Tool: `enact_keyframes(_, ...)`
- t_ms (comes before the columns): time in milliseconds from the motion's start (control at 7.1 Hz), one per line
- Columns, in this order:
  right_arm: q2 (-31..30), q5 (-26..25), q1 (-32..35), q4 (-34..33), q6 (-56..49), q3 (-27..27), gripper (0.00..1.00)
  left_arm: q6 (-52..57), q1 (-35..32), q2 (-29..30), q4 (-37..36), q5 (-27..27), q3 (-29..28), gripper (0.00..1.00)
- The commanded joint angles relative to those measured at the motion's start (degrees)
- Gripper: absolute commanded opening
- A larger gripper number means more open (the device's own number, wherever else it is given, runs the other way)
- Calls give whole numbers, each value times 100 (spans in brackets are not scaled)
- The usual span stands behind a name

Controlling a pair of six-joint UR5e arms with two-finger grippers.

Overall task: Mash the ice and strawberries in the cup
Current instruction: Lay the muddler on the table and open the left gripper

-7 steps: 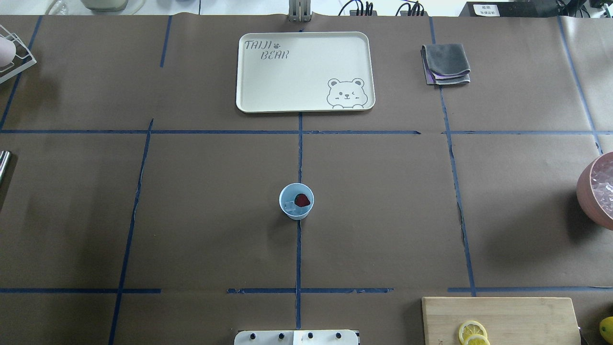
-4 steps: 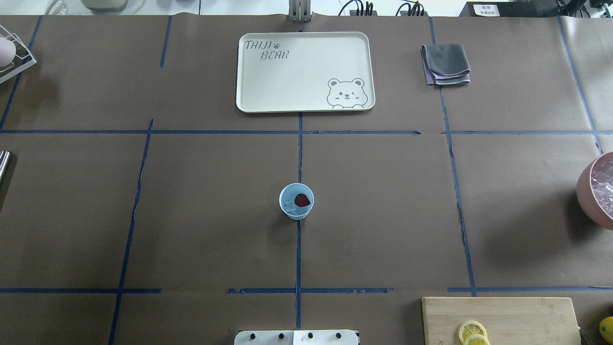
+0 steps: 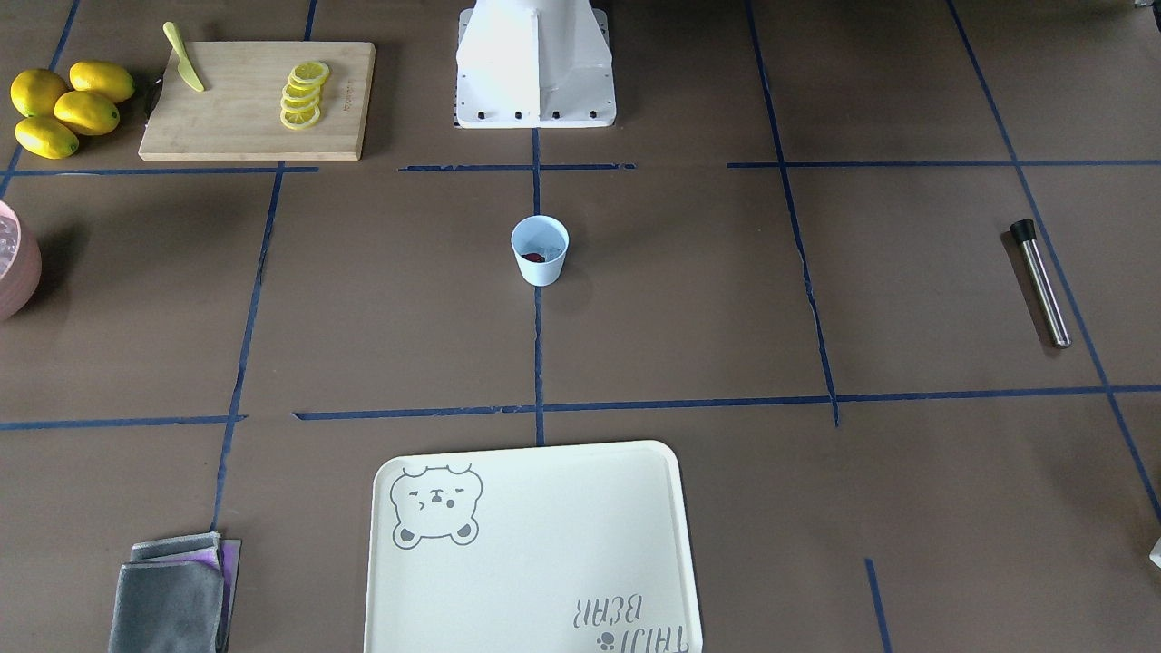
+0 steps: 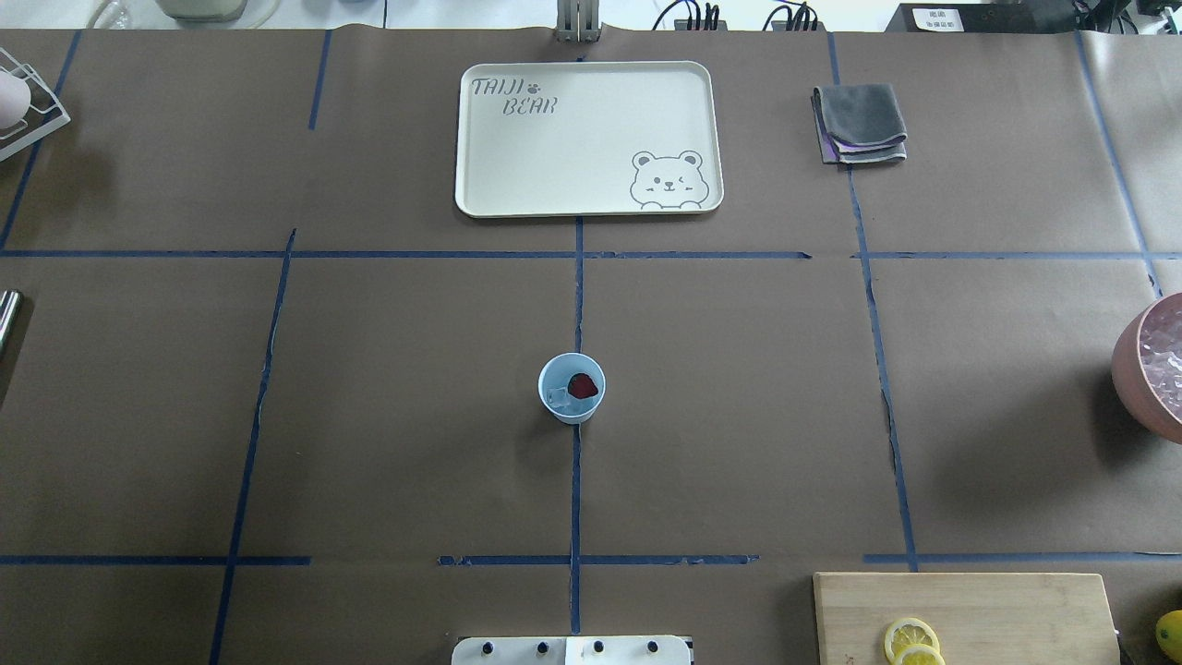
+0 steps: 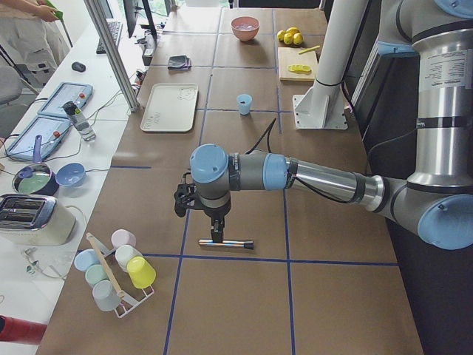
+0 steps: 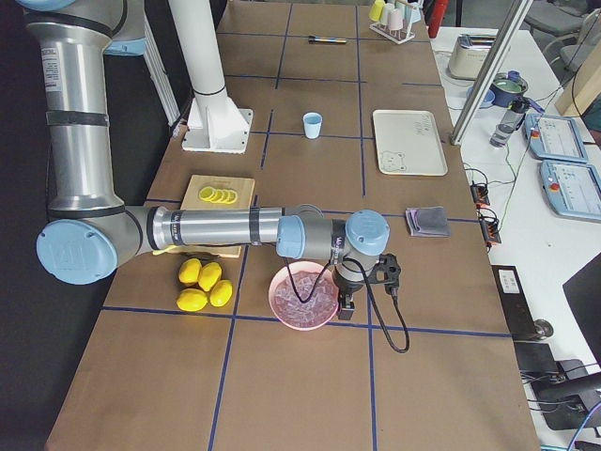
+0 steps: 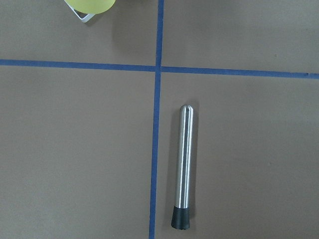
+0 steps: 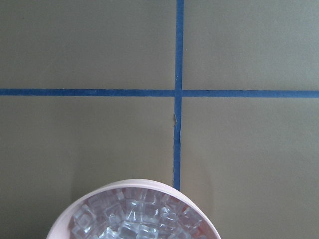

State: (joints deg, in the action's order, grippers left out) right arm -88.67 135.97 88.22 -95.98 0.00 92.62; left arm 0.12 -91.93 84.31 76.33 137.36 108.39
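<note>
You have the cup (image 4: 572,415) upright on the centre tape line, between the robot's base and the tray (image 4: 554,157), with the strawberry (image 4: 582,385) and ice (image 4: 558,398) side by side inside it. Your left gripper (image 5: 216,235) hangs over the muddler (image 5: 225,242), well apart from the cup; your right gripper (image 6: 346,304) is just beside the bowl (image 6: 302,295). You cannot tell whether either is released or clenched.

Straight down onto a brown paper-covered table (image 8: 75,45), with a pink bowl (image 8: 134,184) at the bottom edge.
Only the bowl's upper arc shows, and it is filled with clear ice cubes (image 8: 132,221). Two blue tape lines (image 8: 179,50) cross above it, and the vertical one runs down to the bowl's rim.
</note>
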Motion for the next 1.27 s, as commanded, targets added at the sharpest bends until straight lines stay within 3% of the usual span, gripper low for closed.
enact_keyframes(0, 7, 79, 108, 18, -62, 159, 100, -64, 26, -275, 31, 1, 8, 100)
enact_keyframes(423, 16, -18, 99, 9, -220, 283, 100, -20, 44, -301, 626, -34, -371, 100)
enact_keyframes(1127, 16, 35, 91, 18, -123, 204, 100, 6, 245, -328, 585, -43, -371, 100)
